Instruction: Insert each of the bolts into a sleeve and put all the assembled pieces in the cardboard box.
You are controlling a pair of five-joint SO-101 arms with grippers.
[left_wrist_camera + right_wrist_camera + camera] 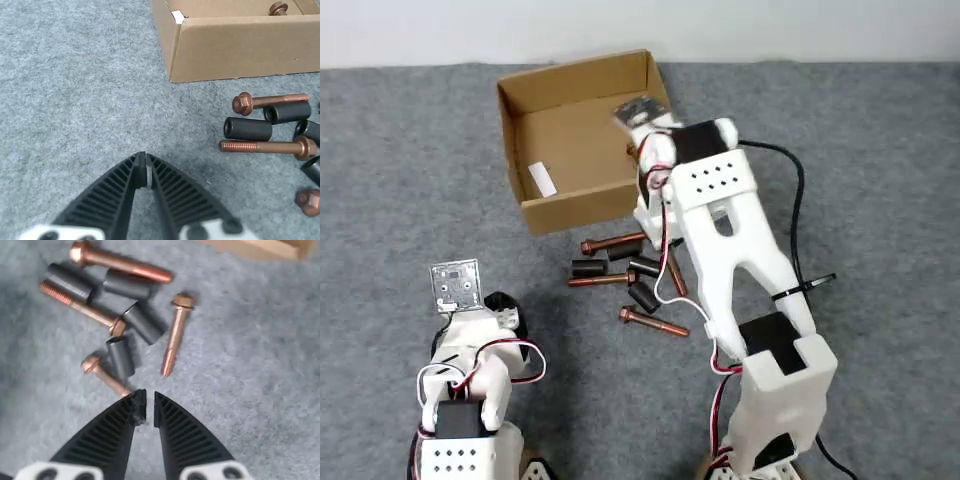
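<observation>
Hovering above the loose parts, the right gripper [149, 403] has its black ribbed fingers parted by a narrow gap and grasps nothing, probably lined up to pick one piece from the pile. Four copper-coloured flanged bolts [176, 335] and four short black cylindrical sleeves [144, 323] lie jumbled, some touching, in the middle of the grey carpeted worktop [880, 200]. They are just before the near wall of the open brown cardboard box [582, 210], which stands toward the far edge, so carries are short. A bolt head [277, 8] shows inside the box; whether it wears a sleeve I cannot tell. The left gripper [145, 167] is clenched on nothing, parked by the near left corner, likely leaving room.
</observation>
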